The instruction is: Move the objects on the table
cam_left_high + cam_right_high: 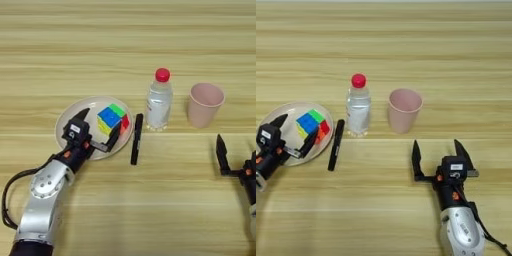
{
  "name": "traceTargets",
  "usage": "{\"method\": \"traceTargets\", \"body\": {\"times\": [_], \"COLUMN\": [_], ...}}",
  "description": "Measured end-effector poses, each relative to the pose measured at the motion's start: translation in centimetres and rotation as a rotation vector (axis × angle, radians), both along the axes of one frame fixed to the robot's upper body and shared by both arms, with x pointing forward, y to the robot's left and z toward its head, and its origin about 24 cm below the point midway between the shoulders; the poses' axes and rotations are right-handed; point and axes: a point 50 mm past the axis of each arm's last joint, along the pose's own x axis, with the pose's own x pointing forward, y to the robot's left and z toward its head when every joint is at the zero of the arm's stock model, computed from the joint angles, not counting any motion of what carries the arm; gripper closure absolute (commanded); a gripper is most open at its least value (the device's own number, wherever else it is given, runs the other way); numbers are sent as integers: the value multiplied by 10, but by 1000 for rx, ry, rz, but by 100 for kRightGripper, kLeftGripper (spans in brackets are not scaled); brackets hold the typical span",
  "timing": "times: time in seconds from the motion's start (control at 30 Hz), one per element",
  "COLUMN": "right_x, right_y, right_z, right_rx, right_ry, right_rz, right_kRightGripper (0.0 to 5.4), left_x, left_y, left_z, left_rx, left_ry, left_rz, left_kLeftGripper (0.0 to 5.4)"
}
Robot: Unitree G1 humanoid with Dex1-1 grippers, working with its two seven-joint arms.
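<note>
Landmark: clear bottle [159, 102] w/ red cap, upright, about mid-tabletop [125, 45].

Cup: pink cup [205, 104], upright, mouth open, just right of bottle, not touching it.

Pen: black pen [136, 138], lying flat on the wood, just left of bottle & slightly nearer the robot; far tip near bottle's base, rest running toward the robot. Close beside plate's right rim.

Plate: cream round plate [70, 117], left of bottle, left of the pen.

Cube: multicoloured puzzle cube [113, 119] sits on plate's right half, left of bottle; blue, green, yellow, red faces show.

Left hand: left hand [101, 126] over the plate, left of bottle, fingers spread wide. One black finger points up over plate's centre, left of cube; the other lies by cube's near side, at plate's front rim. Whether that finger touches the cube: can't tell. Cube sits partly betw. the two fingers, not pinched.

Left arm: silver forearm runs from picture's lower-left corner up to the plate; black cable loops beside it.

Right hand: right hand [439, 152] low over bare wood, right of bottle & nearer the robot, in front of the cup & well apart from it. Fingers spread in a wide V, tips pointing away from the robot, nothing betw. them.

Right arm: silver forearm comes up from bottom edge, right of bottle.
</note>
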Motion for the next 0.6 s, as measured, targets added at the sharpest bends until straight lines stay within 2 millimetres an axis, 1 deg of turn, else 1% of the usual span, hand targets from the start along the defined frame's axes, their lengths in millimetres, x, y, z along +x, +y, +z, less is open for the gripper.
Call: {"method": "traceTargets", "body": {"times": [0.17, 0.27, 0.6], "right_x": [0, 0, 0], "right_y": [1, 2, 4], "right_z": [0, 0, -1], "right_rx": [1, 4, 12], "right_ry": [0, 0, 1], "right_rz": [2, 7, 7], "right_kRightGripper": [3, 3, 3], "left_x": [0, 2, 14], "left_y": [-1, -2, -9], "left_z": [-3, -2, -7], "left_rx": [-8, -9, -24], "left_ry": [14, 8, 27], "left_rz": [-2, -5, -30], "left_kLeftGripper": [0, 0, 0]}}
